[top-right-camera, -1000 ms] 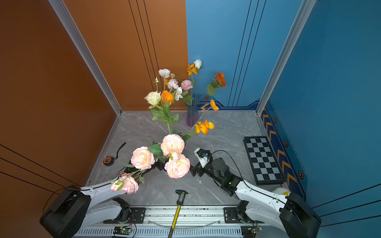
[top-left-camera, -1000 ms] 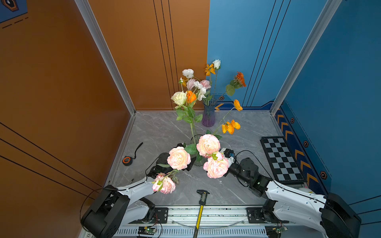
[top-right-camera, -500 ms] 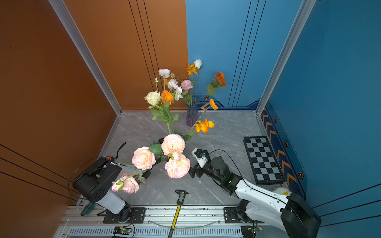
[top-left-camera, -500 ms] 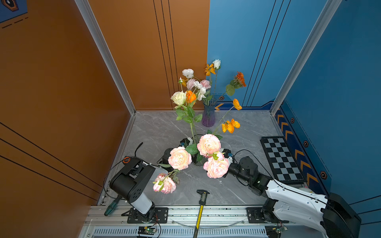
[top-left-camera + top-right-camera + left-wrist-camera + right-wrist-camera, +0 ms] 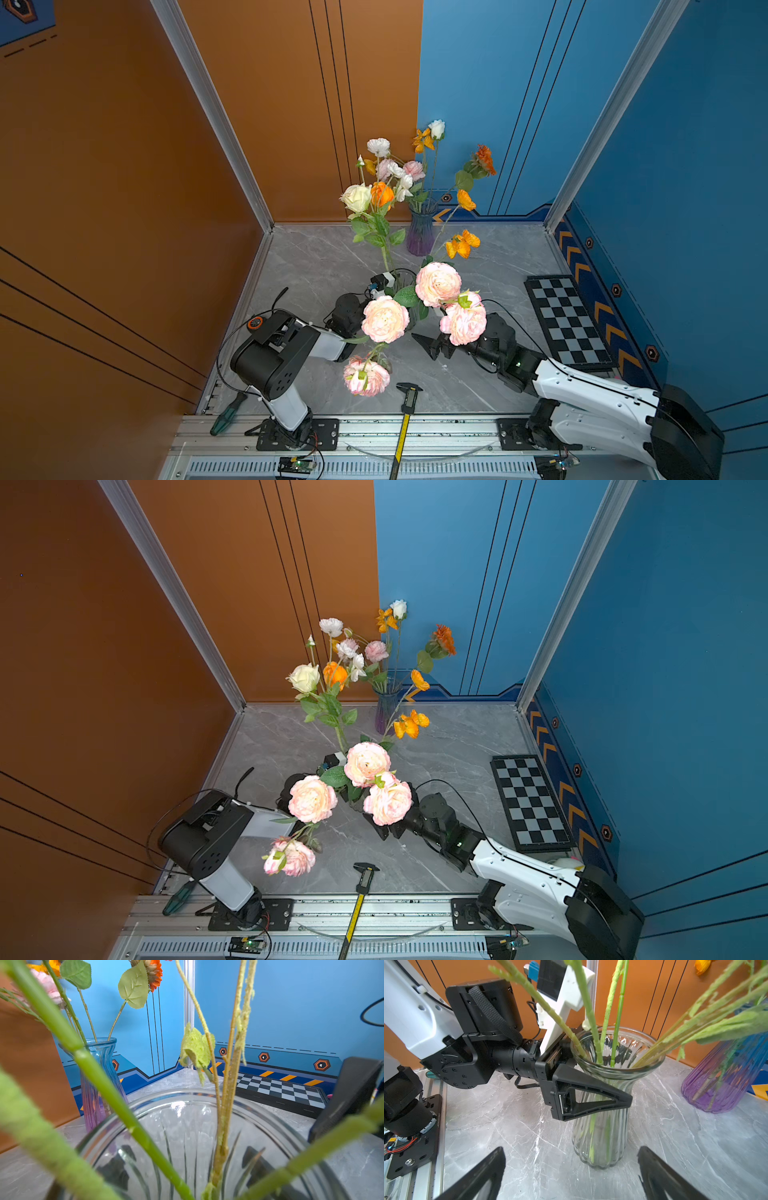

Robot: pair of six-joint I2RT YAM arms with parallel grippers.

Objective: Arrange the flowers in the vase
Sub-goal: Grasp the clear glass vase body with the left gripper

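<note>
Here, the clear vase point(image 5: 602, 1126) at frame centre is to be steadied by the straddling left claw point(image 5: 618, 1076), though its grip cannot be told; the right claw point(image 5: 430, 347) is spread open, empty.

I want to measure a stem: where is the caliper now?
In both top views the caliper lies at the table's front edge, near the middle, right of the lowest pink bloom.

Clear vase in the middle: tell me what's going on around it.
The flowers are being arranged. Several green stems already stand in the clear vase, with big pink blooms on top. The left gripper has its jaws either side of the vase's neck; whether they press on the glass is unclear. The right gripper faces the vase, open and empty. A purple vase at the back holds another bunch.
</note>
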